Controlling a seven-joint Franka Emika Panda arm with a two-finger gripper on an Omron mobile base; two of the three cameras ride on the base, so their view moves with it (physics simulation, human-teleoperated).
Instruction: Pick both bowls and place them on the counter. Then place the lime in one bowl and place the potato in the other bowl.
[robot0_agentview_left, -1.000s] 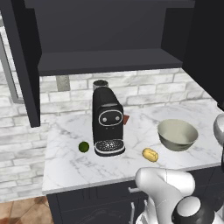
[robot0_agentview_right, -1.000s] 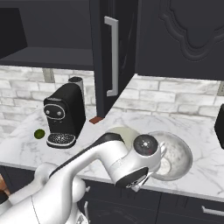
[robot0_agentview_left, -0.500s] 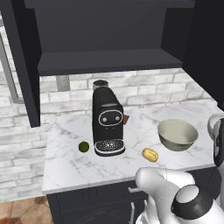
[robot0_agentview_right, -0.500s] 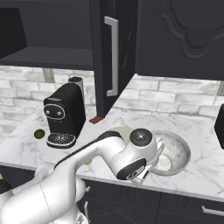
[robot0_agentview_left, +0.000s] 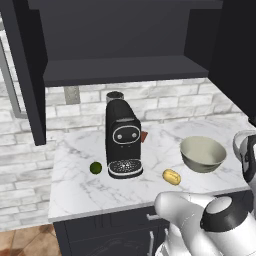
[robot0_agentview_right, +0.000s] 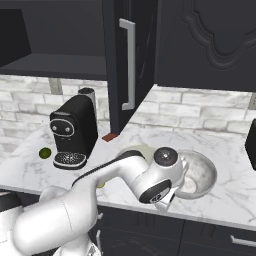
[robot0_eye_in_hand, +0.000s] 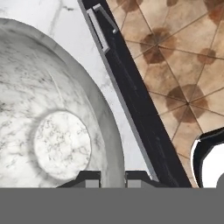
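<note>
Near the counter's front edge, the marbled white bowl hangs above the slab, its rim pinched between the closed jaws of the gripper. Rigid, smooth and probably slippery, it is best held by that thin rim. The olive-beige bowl, potato and lime lie apart; the arm hides most of the grip.

The worktop is polished white marble with grey veins, the white bowl looks like matt marbled stone, the olive-beige bowl smooth ceramic, the coffee machine glossy black plastic, and the floor brown tile.
</note>
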